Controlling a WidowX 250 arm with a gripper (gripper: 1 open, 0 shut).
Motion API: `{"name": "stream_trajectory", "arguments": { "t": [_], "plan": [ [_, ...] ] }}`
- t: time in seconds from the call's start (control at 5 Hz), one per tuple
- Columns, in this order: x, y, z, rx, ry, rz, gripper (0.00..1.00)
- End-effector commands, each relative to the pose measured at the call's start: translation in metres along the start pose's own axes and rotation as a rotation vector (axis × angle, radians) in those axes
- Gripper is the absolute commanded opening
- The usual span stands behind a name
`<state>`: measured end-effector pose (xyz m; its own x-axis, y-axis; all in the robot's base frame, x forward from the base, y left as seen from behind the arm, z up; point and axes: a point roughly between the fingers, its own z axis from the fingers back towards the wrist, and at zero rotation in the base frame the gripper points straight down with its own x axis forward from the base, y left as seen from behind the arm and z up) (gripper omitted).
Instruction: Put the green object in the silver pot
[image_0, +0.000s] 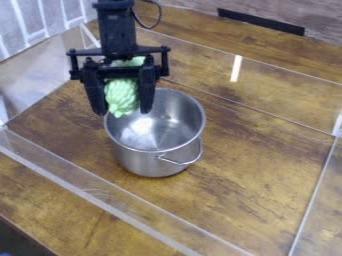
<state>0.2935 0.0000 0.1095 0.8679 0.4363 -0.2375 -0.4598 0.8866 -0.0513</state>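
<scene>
The green object, a bumpy light-green toy vegetable, hangs upright between the black fingers of my gripper, which is shut on it. It sits just above the left rim of the silver pot, overlapping the pot's back-left edge. The pot stands upright on the wooden table, shiny inside, with nothing in it that I can see. Its thin wire handle points toward the front right. My arm comes down from the top of the frame.
A clear plastic barrier runs around the wooden table, with a front edge low in the frame and a wall at the right. A white railing stands at the back left.
</scene>
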Motion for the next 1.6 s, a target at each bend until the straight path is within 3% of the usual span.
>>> {"name": "stream_trajectory", "arguments": {
  "t": [0.0,0.2,0.6,0.8,1.0,1.4],
  "plan": [
    [-0.004,-0.015,0.014,-0.027,-0.056,-0.169,0.0],
    [-0.004,-0.019,0.007,-0.032,-0.044,-0.273,0.0],
    [-0.01,-0.022,0.005,-0.075,-0.046,-0.34,0.0],
    [0.002,-0.02,0.007,-0.078,-0.051,-0.302,1.0],
    [0.003,-0.032,0.022,-0.078,-0.066,-0.296,1.0],
    [0.014,-0.044,0.028,-0.085,-0.072,-0.262,1.0]
  ]
}}
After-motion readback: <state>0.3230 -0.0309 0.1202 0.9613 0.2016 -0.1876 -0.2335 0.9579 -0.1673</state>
